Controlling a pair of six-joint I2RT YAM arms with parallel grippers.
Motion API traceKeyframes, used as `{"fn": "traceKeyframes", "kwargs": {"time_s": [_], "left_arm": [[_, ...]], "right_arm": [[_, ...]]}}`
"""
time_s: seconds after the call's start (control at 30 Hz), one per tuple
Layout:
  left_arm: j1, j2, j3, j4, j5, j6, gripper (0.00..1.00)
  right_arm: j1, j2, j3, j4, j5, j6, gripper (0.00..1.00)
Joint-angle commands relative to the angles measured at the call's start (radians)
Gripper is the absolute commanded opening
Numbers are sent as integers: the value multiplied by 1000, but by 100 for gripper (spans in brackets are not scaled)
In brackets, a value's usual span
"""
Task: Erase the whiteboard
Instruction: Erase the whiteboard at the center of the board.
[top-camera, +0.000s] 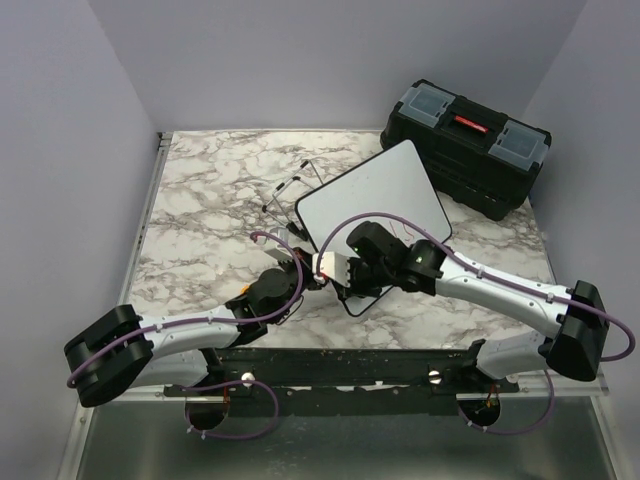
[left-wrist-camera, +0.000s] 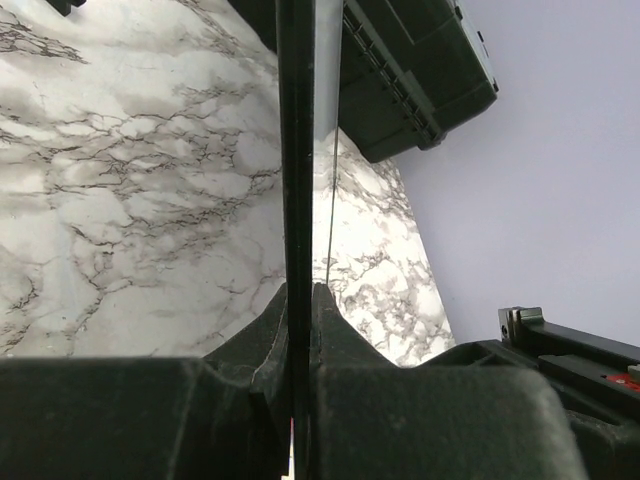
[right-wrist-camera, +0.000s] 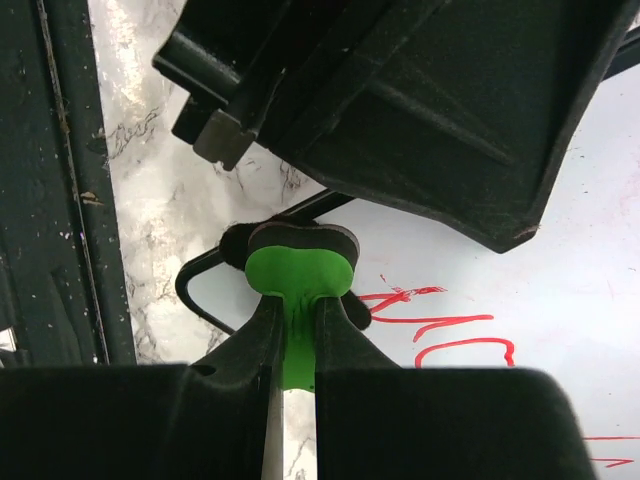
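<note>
The whiteboard (top-camera: 375, 195) is held up cornerwise over the middle of the marble table, its near corner under both grippers. My left gripper (top-camera: 306, 262) is shut on the board's thin black rim (left-wrist-camera: 297, 180), which runs straight up between its fingers in the left wrist view. My right gripper (top-camera: 345, 270) is shut on the handle of a green eraser (right-wrist-camera: 300, 265) with a black felt pad. The eraser rests on the whiteboard (right-wrist-camera: 570, 300) by its rounded corner, just left of red handwriting (right-wrist-camera: 440, 322). The writing shows just beyond the right gripper in the top view.
A black toolbox (top-camera: 465, 145) with a red handle stands at the back right, touching the board's far edge. A thin black wire easel stand (top-camera: 290, 195) lies left of the board. Grey walls close in the table on three sides.
</note>
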Motion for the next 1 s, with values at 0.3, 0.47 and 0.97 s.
{"fn": "traceKeyframes", "kwargs": {"time_s": [0.3, 0.47, 0.97], "left_arm": [[-23, -24, 25, 208, 88, -10, 0], [-23, -44, 20, 193, 108, -4, 0], [-18, -43, 11, 216, 107, -1, 0]], "right_arm": [[3, 41, 51, 33, 212, 19, 1], [-43, 29, -45, 160, 291, 33, 1], [-50, -83, -190, 71, -169, -126, 1]]}}
